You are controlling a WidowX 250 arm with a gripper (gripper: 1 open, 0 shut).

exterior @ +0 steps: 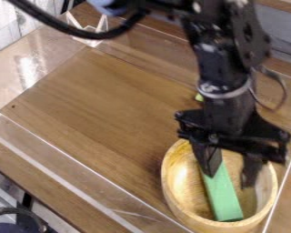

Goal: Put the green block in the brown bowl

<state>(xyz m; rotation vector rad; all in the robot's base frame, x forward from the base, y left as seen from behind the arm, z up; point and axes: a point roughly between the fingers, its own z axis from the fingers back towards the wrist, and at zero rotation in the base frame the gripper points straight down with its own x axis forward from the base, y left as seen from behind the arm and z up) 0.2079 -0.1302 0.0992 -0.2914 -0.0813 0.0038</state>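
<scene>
The green block (pixel 221 197) lies inside the brown bowl (pixel 174 193), running lengthwise along the bowl's floor, with its far end close beneath one fingertip. The pincer (pixel 231 171) is released: its two fingers stand apart over the bowl, and nothing shows gripped between them, though whether the nearer finger brushes the block I cannot tell. With the block where the task wants it, the step in hand looks to be the retreat, and the way to do it well is to keep the fingers spread and lift straight up, slowly at first, until both tips clear the thick rim. Going sideways too early could catch the wall and drag the bowl over the wooden surface (pixel 99 114), or hook the block's end and tip it. Closing the fingers down here would risk pinching it again, so save that, and any swing of the arm, for when the tips are well above the bowl
</scene>
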